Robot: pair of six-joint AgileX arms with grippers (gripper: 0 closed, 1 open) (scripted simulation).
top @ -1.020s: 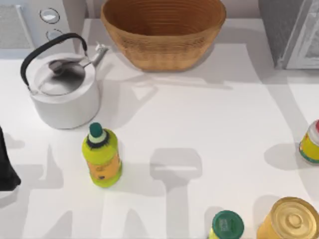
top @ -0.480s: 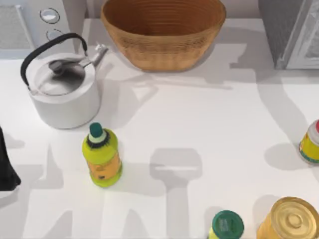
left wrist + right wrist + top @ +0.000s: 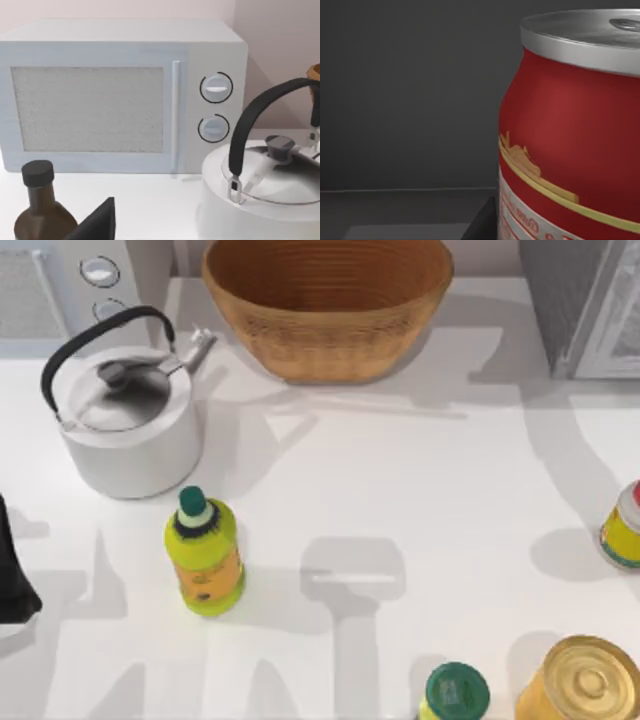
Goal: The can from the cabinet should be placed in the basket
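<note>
Up close, can (image 3: pixel 570 140) cut off, cabinet (image 3: pixel 585 305) half-seen

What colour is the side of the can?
Red, with a gold line and a silver top; the can shows best in the right wrist view.

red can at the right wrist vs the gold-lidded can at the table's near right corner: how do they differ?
The can has a red side with a gold stripe and a silver top; the gold-lidded can has a yellow side and a gold lid. The can stands against dark grey walls, seen close in the right wrist view; the gold-lidded can stands out on the white table, beside a green-capped bottle. Both are upright, round metal-topped cans.
</note>
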